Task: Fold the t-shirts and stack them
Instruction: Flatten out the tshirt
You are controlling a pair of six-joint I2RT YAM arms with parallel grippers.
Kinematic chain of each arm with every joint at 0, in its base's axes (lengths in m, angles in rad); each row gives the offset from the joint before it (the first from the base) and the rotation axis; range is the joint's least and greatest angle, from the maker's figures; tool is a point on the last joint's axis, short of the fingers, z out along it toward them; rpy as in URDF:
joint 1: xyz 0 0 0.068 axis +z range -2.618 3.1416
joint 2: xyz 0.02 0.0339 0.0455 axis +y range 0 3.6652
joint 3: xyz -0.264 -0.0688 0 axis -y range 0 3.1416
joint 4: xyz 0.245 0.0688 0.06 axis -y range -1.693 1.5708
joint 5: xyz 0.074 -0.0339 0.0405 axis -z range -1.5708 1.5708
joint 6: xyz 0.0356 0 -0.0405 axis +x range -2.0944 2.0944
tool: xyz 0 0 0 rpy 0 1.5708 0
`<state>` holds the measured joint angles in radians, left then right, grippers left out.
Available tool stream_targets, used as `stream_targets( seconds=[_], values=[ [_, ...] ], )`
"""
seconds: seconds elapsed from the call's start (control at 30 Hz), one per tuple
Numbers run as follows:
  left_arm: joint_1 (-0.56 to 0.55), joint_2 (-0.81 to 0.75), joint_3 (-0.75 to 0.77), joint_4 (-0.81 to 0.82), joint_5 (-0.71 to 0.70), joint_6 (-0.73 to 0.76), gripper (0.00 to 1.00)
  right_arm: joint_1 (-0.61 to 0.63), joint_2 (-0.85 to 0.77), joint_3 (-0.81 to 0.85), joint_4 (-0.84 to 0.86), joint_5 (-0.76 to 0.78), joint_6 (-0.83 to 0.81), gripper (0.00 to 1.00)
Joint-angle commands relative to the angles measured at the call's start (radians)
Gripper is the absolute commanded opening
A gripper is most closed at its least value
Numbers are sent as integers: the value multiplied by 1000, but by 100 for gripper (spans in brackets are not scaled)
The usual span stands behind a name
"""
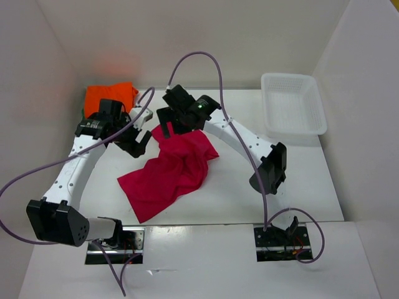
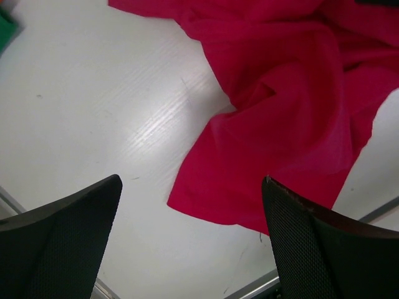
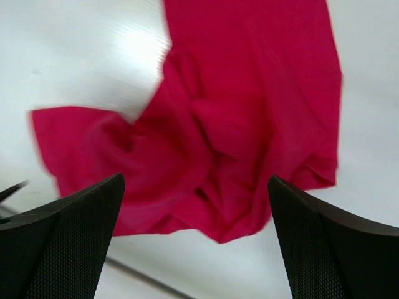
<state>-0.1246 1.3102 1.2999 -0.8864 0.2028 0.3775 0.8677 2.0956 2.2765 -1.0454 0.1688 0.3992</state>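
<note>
Hanging spread wide with nothing between its fingers, the right gripper [image 3: 196,178] is looking down at a slant on the red shirt [image 1: 171,171], over that shirt's far end. The left gripper [image 2: 192,187] is hovering just beside it to the left, its fingers equally far apart and empty, so neither gripper is holding cloth. The red shirt is lying rumpled and unfolded in the middle of the table [image 1: 262,193], bunched into creases at its centre with one flap trailing toward the near left. Farther out, the orange shirt [image 1: 111,95] is sitting in the far left corner as a compact, squarish bundle, which is looking like a finished fold, though the left arm is covering its near edge. The green shirt [image 2: 4,28] is showing only as a sliver at the edge of the left wrist view, and whether it is folded, or stacked with the orange one, cannot be told. Judging from this, the task is running past its midpoint at best: the orange piece is seeming done, the green is uncertain, and the red one is waiting to be flattened, folded and carried to the pile. The basket [image 1: 293,106] is standing well apart at the far right. No brand, label or writing is showing anywhere; the shirts are appearing plain.
</note>
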Motion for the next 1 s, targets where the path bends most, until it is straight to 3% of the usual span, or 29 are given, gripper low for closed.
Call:
stream_targets(
  seconds=[0.0, 0.1, 0.2, 0.3, 0.4, 0.43, 0.47, 0.53, 0.57, 0.67, 0.7, 0.83, 0.97],
  values=[
    [-15, -60, -43, -14, 62, 108, 99, -29, -63, -205, 51, 74, 15, 100],
    [-26, -80, -112, -71, 138, 210, 99, -67, -117, -412, 131, -1, 55, 97],
    [-35, -89, -195, -40, 103, 244, 99, -125, -186, -637, 295, -104, 104, 95],
    [-107, -37, -281, 12, 70, 255, 99, -162, -219, -770, 425, -164, 119, 90],
    [-161, 52, -317, 105, 29, 218, 99, -162, -209, -793, 485, -164, 119, 83],
    [-161, 99, -317, 165, 12, 187, 99, -171, -209, -793, 495, -152, 119, 78],
    [-161, 121, -317, 196, -8, 170, 99, -171, -195, -793, 495, -143, 119, 60],
    [-161, 165, -317, 280, -71, 131, 99, -171, -183, -782, 495, -130, 128, 37],
    [-161, 175, -317, 308, -95, 118, 99, -180, -192, -793, 481, -117, 128, 17],
    [-161, 201, -335, 398, -180, 100, 99, -190, -284, -885, 481, -106, 148, 5],
    [-161, 225, -335, 411, -189, 100, 95, -202, -313, -917, 490, -106, 148, 0],
    [-161, 325, -259, 422, -212, 74, 39, -265, -474, -1127, 499, -97, 211, 0],
    [-95, 399, -107, 391, -203, 15, 36, -331, -620, -1265, 489, -88, 289, 0]
  ],
)
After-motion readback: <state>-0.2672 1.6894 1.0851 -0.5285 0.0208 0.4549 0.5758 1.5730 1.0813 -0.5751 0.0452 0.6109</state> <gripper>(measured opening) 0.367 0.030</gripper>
